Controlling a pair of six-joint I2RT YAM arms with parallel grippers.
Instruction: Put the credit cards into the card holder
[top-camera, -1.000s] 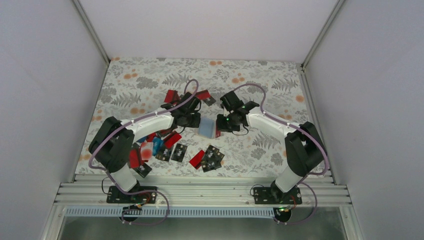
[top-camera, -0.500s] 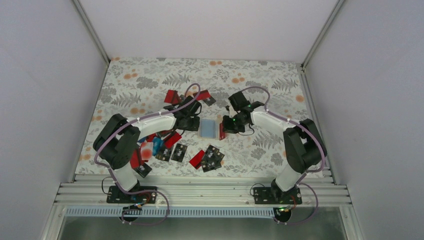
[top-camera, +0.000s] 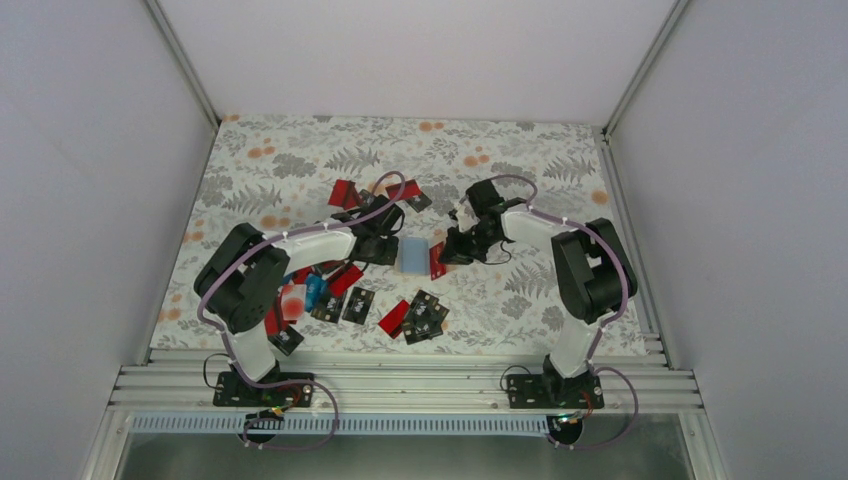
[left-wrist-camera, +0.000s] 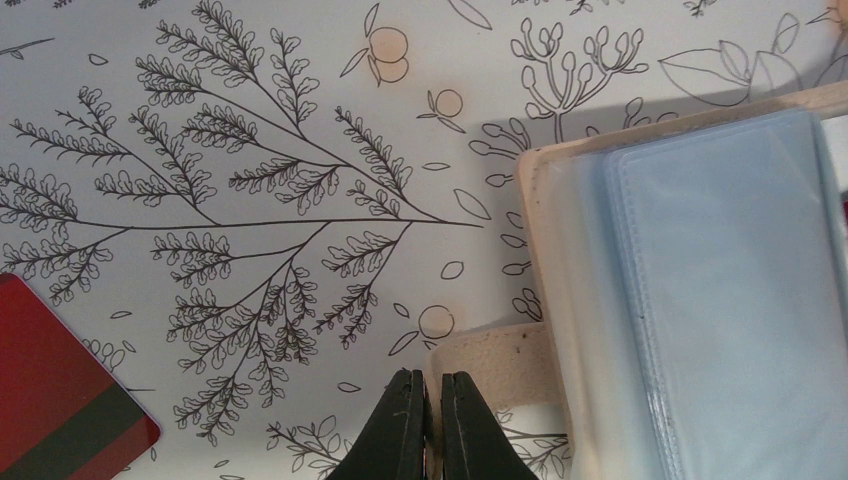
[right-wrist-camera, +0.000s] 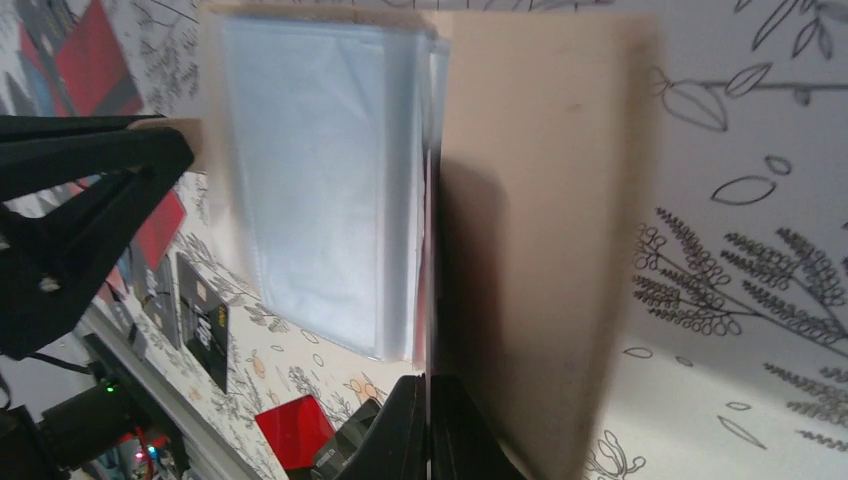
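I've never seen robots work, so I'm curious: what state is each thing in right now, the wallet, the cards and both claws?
Tan folding card holder: open, clear pockets facing up.
Left gripper: shut, apparently pinching the holder's beige tab.
Right gripper: shut on a red card at the holder's right edge.
Loose red and black cards: scattered flat on the floral tabletop.

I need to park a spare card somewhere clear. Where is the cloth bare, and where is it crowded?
Bare: the far strip of the tablecloth beyond the arms, and the near-right patch beside the right arm. Crowded: the credit cards scattered around the left arm, and the centre around the card holder.
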